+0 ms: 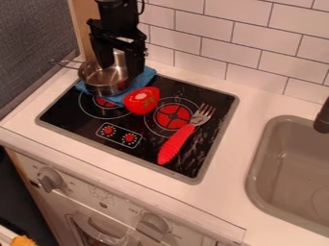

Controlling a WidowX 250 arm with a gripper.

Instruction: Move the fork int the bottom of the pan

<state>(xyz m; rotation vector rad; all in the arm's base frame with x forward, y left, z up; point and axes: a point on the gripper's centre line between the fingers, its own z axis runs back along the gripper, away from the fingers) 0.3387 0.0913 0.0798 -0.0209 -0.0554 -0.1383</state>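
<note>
The gripper (120, 71) hangs over the pan at the upper left, its two fingers spread apart with no object visible between them. Beneath it, the small silver pan (103, 90) stands on a blue cloth at the stove's back left, its handle pointing left. The gripper partly hides the pan's right side and inside. A fork (177, 142) with a red handle and metal tines lies on the right part of the black stovetop, tines toward the back right, well apart from the gripper.
A red tomato piece (141, 100) sits between the pan and the fork, by the blue cloth (143, 78). White tiles (244, 36) rise behind the counter (239, 139). The grey sink (260, 158) is at the right, with a dark faucet (322, 117) at its edge.
</note>
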